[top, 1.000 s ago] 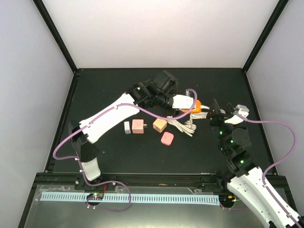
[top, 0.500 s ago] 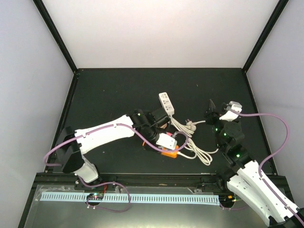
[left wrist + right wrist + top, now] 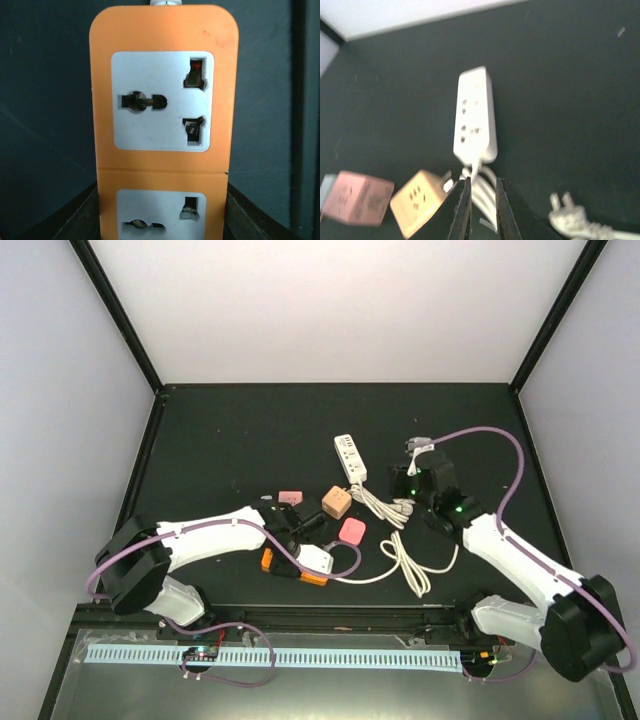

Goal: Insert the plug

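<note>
Black tabletop under white walls; two arms at work on it.

Right gripper: its jaws are drawn nearly together, leaving only a slit. A white cord shows in that slit; you cannot tell from the wrist view whether it is pinched or merely lies beyond the tips. Just to the right and nearer the camera lies the plug, prongs up and away, loose on the table and outside the jaws. Ahead of the tips lies a white strip, and to the left a tan cube and a pink cube.

Left gripper: clamped across the middle of the orange strip, one dark finger on each long edge. The sockets face the wrist camera squarely. In the top view this strip sits near the front edge, well apart from the plug.

Hazards, judged from this layout:
- You have not yet secured the plug. If the jaws close on cord instead of the plug body, lifting would leave the prongs swinging and unaimed.
- Pulling that cord could drag the white strip or snag the loops beside it.
- The orange strip is held around its middle only, so an off-centre push may pivot it in the fingers.
- Prongs turned wrongly against the slots would jam on the socket face.
</note>
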`<state>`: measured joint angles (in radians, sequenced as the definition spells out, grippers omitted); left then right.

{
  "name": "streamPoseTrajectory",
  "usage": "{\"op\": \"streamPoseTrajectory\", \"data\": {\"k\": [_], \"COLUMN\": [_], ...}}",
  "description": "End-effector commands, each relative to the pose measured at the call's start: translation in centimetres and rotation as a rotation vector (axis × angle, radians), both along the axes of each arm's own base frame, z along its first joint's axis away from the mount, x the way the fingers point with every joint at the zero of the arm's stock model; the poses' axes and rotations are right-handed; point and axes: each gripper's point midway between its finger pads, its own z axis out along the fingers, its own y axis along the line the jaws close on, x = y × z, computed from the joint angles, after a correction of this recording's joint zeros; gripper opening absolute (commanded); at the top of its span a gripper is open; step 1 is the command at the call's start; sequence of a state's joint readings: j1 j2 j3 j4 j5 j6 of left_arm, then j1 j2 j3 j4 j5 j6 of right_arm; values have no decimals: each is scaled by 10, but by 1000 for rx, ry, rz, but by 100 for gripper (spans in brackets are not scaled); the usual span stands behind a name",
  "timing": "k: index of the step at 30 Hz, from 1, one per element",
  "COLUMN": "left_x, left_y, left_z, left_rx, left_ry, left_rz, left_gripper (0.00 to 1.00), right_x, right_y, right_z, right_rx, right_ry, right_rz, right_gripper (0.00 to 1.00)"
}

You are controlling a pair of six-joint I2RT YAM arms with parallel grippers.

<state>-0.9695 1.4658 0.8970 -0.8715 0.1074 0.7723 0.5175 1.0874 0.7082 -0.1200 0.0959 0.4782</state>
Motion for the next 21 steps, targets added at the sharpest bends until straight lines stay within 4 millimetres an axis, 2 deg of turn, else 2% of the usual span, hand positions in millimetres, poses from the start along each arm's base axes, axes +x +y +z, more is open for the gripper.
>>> {"op": "streamPoseTrajectory", "data": {"k": [1, 4, 7, 9, 17, 21], "left_x": [27, 35, 40, 41, 52, 54], "left_y": [4, 10, 17, 21, 20, 21], "left_z": [-4, -16, -30, -36, -38, -42], "left_rx": [-19, -13, 8, 21, -5, -1], "left_ry": [-103, -109, -112, -108, -123, -119], "left_rz": [81, 138, 179, 194, 238, 248], "left_gripper": [2, 1, 1, 2, 2, 2], "right_x": [-25, -33, -42, -50, -70, -61], "right_y": [29, 37, 45, 53, 70, 67], "right_z": [-42, -59, -70, -73, -85, -111], "right_rx": [36, 48, 46, 64, 127, 81], "right_ry": [189, 251, 312, 339, 406, 470], "right_rz": [177, 230, 290, 353, 487, 436], "right_gripper": [16, 15, 7, 5, 4, 4]}}
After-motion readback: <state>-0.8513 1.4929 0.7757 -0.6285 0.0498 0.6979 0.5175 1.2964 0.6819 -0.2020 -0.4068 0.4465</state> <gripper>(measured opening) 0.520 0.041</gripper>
